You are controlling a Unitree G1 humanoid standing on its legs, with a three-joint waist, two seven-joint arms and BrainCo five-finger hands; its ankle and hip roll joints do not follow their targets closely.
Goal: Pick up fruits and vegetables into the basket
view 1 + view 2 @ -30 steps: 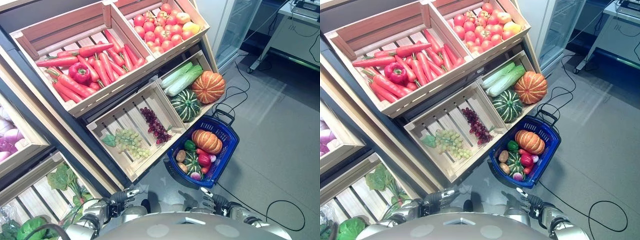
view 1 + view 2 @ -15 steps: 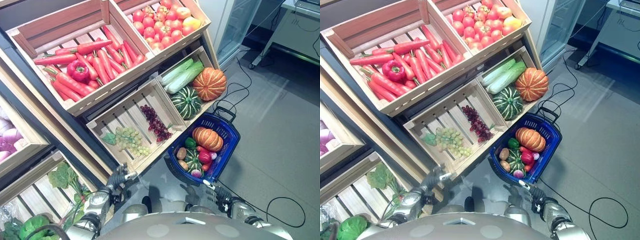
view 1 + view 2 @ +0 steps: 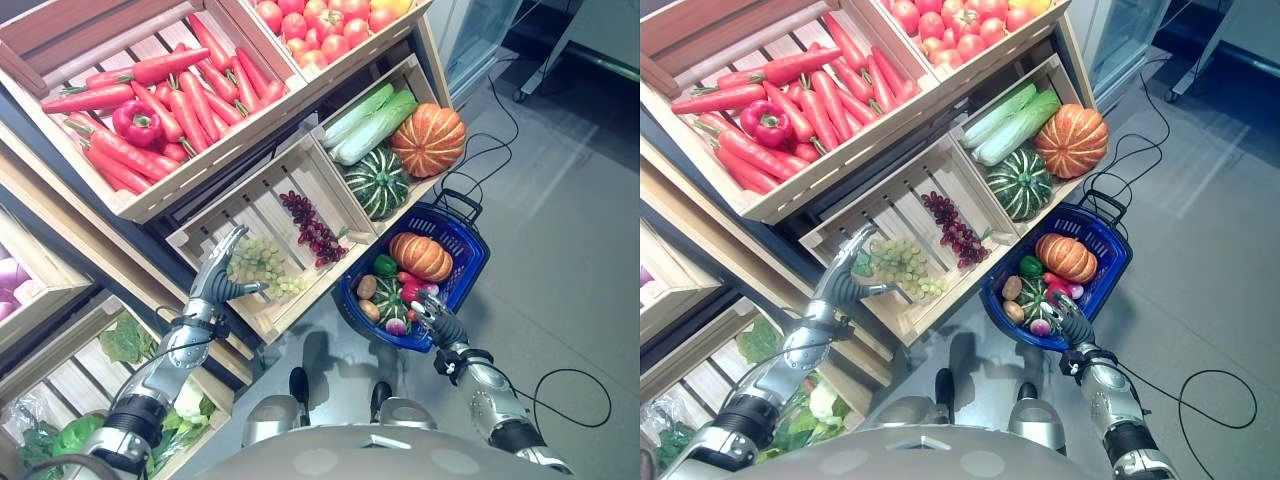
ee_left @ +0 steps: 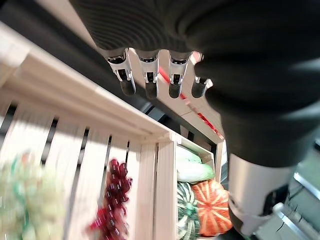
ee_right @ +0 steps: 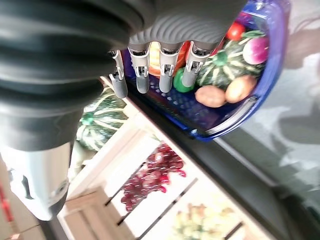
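Observation:
A blue basket (image 3: 472,268) stands on the floor by the shelf and holds an orange pumpkin (image 3: 420,256), a striped green squash (image 3: 389,295), a potato (image 3: 366,287) and small red and green pieces. My right hand (image 3: 435,321) hovers at the basket's near rim, open, holding nothing; its fingers (image 5: 167,75) hang over the basket (image 5: 270,85). My left hand (image 3: 220,274) is open at the front left of a wooden crate (image 3: 285,310), beside green grapes (image 3: 262,266). Purple grapes (image 3: 312,230) lie further back in that crate.
Above are crates of carrots (image 3: 185,105) with a red pepper (image 3: 137,122) and of tomatoes (image 3: 320,20). Beside the grape crate lie a pumpkin (image 3: 430,140), a striped squash (image 3: 378,182) and pale green stalks (image 3: 368,120). Leafy greens (image 3: 125,340) fill low crates. Grey floor lies to the right.
Both arms have come up from the bottom edge: the left hand rose to the grape crate, the right hand reached the basket's near rim. The camera has shifted a little.

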